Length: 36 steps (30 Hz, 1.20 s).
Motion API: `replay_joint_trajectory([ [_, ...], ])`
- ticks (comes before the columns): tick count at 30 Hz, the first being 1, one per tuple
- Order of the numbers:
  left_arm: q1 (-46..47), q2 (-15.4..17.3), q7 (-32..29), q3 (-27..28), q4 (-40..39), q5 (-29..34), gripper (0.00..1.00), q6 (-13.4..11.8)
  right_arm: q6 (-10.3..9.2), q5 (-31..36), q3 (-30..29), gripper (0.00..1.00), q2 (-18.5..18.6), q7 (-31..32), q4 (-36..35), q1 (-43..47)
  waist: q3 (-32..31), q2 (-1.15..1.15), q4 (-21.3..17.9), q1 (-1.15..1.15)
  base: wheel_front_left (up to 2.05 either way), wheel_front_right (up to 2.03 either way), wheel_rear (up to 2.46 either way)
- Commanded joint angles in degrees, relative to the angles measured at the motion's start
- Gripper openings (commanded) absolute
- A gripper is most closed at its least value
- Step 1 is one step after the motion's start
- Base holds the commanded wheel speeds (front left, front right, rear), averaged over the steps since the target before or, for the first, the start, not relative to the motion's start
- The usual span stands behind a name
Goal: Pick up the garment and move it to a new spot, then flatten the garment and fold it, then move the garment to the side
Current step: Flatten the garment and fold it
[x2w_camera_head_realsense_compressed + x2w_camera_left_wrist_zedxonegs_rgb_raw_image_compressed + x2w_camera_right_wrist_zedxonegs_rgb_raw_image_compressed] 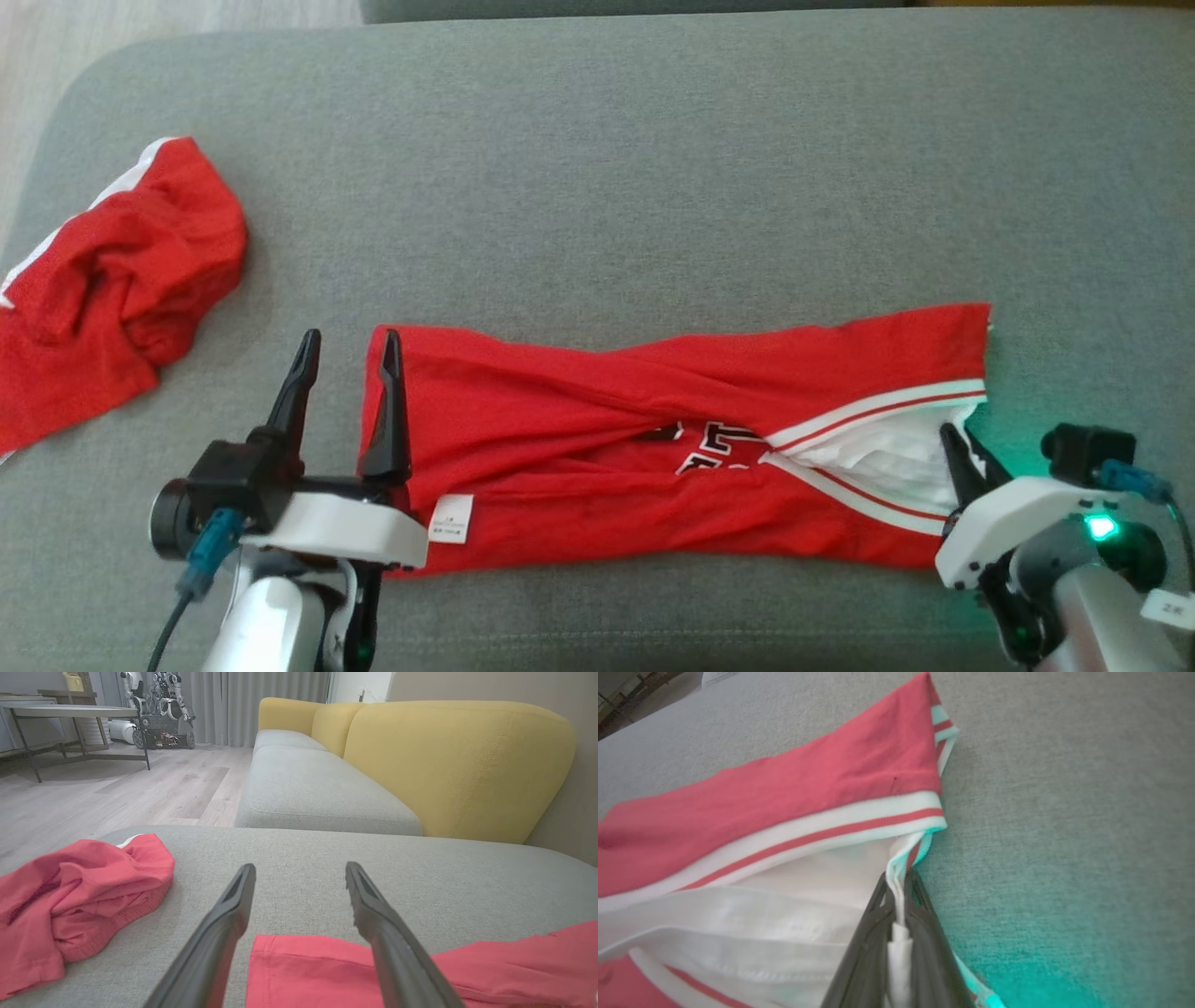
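**On the grey couch: two red garments, two grippers**

On the grey cushion I count two red garments and two grippers. The jersey is the one being worked. It's laid out in a long, slightly twisted strip at about 6 o'clock in the head view, with a small white tag near its left end. The crumpled red garment sits in a heap at 9 o'clock, well apart from it.

The left gripper is at 7 o'clock with its fingers spread wide and nothing in them. It straddles the jersey's left edge, one finger over fabric and one over bare cushion. Can't tell if it's touching.

The right gripper, at 4 o'clock, is pinched tight on the white-trimmed edge at the jersey's right end. Its wrist view shows the white fabric squeezed between the fingers, which the head view barely shows.

The left wrist view adds some of the room: a yellow backrest, wood floor, a table and another robot at 11 o'clock.
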<state>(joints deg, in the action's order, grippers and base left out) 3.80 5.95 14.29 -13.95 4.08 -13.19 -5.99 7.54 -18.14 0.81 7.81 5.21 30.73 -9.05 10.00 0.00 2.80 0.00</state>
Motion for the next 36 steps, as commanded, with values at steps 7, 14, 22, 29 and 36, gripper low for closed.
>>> replay_joint_trajectory([
  [7,1.74,-0.39,0.71,2.8,-2.23,1.08,1.0,0.62,-0.05,0.79,-5.37,0.0,3.5,3.13,-4.25,-0.2,-0.25,0.0,-1.29,0.0,0.0,0.0,0.0],
  [14,1.54,-0.81,0.71,3.24,-2.46,1.58,1.0,1.15,-0.05,1.89,-12.46,0.0,6.33,5.67,-8.51,0.82,-0.2,0.0,-2.19,0.0,0.0,0.0,0.0],
  [22,1.12,-1.25,0.71,3.97,-2.3,1.76,1.0,1.72,-0.05,1.62,-8.98,0.0,5.45,8.65,-20.6,1.51,-1.0,0.0,-3.57,0.0,0.0,0.0,0.0],
  [29,0.94,-1.68,0.71,3.8,-1.83,1.86,1.0,2.42,-0.05,1.81,2.14,0.0,2.52,15.33,-37.6,0.89,-2.33,0.0,-3.73,0.0,0.0,0.0,0.0],
  [36,1.49,-2.07,0.71,3.56,-1.74,2.1,1.0,2.84,-0.05,-1.16,18.66,0.0,-3.17,16.64,-36.77,-2.23,-1.89,0.0,-1.05,0.0,0.0,0.0,0.0],
])
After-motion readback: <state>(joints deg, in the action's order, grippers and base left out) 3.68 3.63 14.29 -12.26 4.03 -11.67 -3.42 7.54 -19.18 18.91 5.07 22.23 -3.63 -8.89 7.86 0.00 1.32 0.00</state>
